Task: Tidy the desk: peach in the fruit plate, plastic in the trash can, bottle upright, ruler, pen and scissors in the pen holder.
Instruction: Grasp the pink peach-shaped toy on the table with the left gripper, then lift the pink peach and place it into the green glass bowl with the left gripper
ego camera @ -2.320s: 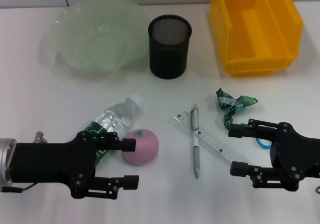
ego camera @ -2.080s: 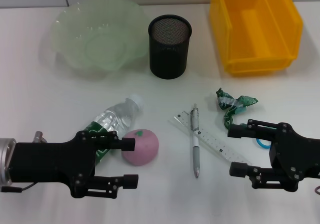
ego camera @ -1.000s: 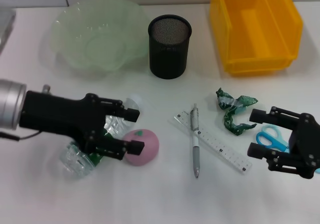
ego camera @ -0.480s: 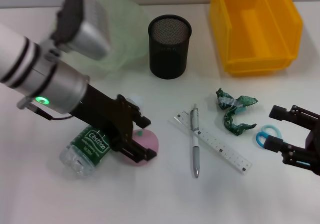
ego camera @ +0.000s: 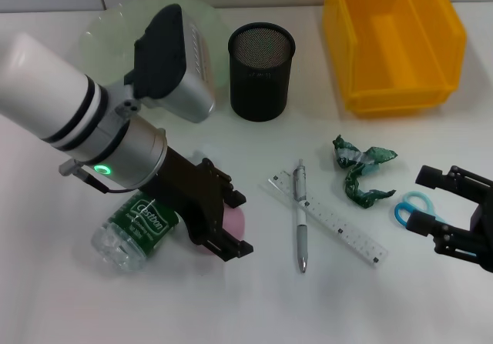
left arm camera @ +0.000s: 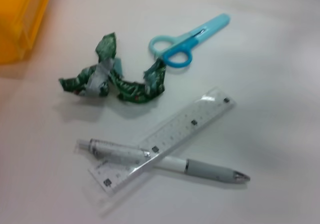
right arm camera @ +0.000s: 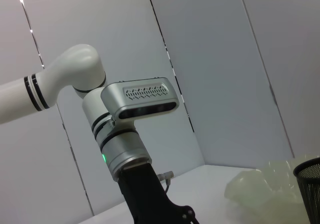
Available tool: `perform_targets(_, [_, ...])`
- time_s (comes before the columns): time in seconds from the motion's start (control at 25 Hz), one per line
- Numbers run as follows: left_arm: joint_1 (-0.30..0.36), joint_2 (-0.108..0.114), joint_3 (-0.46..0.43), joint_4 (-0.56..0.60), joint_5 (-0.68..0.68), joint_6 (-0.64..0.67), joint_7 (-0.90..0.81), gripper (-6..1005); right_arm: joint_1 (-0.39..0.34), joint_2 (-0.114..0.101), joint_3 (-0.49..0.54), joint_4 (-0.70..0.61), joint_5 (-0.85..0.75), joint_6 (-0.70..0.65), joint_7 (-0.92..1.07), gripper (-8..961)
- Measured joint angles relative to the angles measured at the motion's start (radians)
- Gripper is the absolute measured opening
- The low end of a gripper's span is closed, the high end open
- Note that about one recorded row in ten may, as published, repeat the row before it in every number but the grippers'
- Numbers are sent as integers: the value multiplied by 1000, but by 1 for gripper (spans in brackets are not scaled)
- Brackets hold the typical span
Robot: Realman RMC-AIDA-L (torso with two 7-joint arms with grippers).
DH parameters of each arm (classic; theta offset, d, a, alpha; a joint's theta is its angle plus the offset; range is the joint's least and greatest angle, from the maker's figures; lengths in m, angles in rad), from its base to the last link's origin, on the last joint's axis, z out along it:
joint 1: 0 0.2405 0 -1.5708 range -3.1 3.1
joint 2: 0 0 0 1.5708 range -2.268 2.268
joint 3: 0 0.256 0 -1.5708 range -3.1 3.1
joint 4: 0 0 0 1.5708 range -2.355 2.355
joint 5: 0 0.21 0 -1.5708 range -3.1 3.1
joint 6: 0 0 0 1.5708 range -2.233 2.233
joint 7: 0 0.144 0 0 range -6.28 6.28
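The left gripper (ego camera: 231,222) was angled steeply down over the pink peach (ego camera: 233,219), which was straddled by its widely spread jaws. The lying bottle (ego camera: 137,227) was found just behind those jaws, the pen (ego camera: 300,217) crossed over the ruler (ego camera: 331,219) beyond them. The right gripper (ego camera: 433,203) was held high with parted jaws, with the blue scissors (ego camera: 409,206) between them, just beside the green plastic (ego camera: 360,170).
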Motion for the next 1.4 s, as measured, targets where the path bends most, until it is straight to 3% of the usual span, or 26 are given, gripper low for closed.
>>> perform_targets(0.28, [8, 1, 57, -25, 17, -47, -7, 782, 0, 3, 0, 1, -4, 8, 0, 759])
perform_targets(0.72, [19, 3, 61, -25, 11, -77, -2, 492, 0, 4, -7, 1, -6, 10, 0, 760])
perform_targets(1.16, [31, 4, 60, -25, 16, -99, 3, 69, 0, 5, -6, 1, -6, 11, 0, 760])
perform_targets(1.4, [32, 5, 53, -22, 0, -100, 5, 34, 0, 5, -4, 1, -6, 11, 0, 759])
